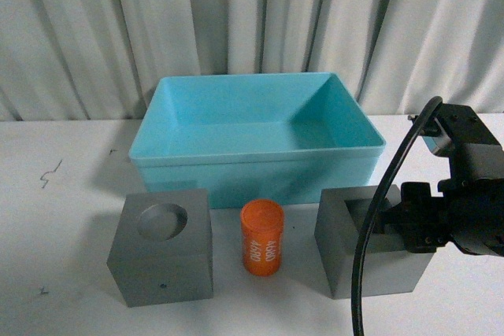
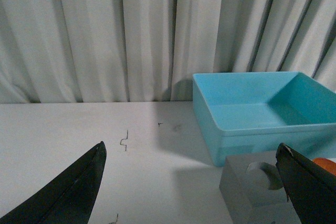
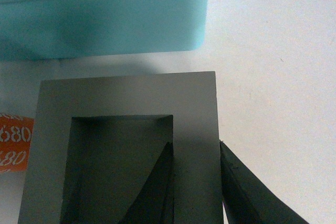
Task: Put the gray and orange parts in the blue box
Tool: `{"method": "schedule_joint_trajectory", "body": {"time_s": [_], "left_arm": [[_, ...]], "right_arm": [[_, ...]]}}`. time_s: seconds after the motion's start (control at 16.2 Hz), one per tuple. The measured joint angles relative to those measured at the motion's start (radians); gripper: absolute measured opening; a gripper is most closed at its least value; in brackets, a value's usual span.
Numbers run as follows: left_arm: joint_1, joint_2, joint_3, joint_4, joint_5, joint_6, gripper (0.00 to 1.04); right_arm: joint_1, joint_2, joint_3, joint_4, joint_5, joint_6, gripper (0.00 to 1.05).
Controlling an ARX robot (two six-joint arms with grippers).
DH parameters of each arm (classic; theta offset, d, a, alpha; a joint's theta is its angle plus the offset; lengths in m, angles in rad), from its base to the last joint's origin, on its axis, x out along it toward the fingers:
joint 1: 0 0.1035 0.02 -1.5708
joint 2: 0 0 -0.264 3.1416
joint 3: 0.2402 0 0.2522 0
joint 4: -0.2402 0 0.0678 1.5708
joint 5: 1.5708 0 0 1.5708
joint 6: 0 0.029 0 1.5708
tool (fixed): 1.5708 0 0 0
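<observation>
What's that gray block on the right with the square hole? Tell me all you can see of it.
The gray block is a matte, plastic-looking cube with a deep rectangular recess in its top. It sits upright on the white table, before the blue box and right of the orange cylinder, touching neither. The right gripper pinches one wall: one finger inside the recess, one outside.

Blue box [image 1: 260, 182] plain light turquoise; round-recess cube [image 1: 169, 265] & rect-recess cube [image 1: 346, 261] matte gray; orange cyl. [image 1: 261, 238] w/ white digits "4680" printed twice; table [image 1: 63, 218] white, few dark scuffs; curtain [image 1: 236, 13] pale gray-white, vertical pleats; R gripper fingers [image 3: 247, 192] black.
</observation>
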State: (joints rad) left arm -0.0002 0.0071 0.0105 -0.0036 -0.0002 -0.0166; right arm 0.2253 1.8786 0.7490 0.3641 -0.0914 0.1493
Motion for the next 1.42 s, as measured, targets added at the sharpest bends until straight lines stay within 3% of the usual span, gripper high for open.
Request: {"method": "schedule_joint_trajectory", "body": {"time_s": [0.19, 0.37, 0.49, 0.62, 0.99, 1.42], "left_arm": [[0.000, 0.000, 0.000, 0.000, 0.000, 0.000, 0.98], [0.000, 0.000, 0.000, 0.000, 0.000, 0.000, 0.98], [0.000, 0.000, 0.000, 0.000, 0.000, 0.000, 0.98], [0.000, 0.000, 0.000, 0.000, 0.000, 0.000, 0.98], [0.000, 0.000, 0.000, 0.000, 0.000, 0.000, 0.98], [0.000, 0.000, 0.000, 0.000, 0.000, 0.000, 0.98]], "right_arm": [[-0.025, -0.131, -0.044, -0.125, 0.004, 0.011, 0.19], [-0.090, -0.445, 0.002, -0.243, -0.095, -0.019, 0.19], [-0.134, -0.509, 0.158, -0.152, -0.140, -0.035, 0.19], [-0.132, -0.367, 0.311, -0.043, -0.172, -0.041, 0.19], [-0.039, 0.134, 0.694, -0.163, -0.035, -0.012, 0.19], [0.003, 0.267, 0.731, -0.217, 0.024, 0.069, 0.19]]}}
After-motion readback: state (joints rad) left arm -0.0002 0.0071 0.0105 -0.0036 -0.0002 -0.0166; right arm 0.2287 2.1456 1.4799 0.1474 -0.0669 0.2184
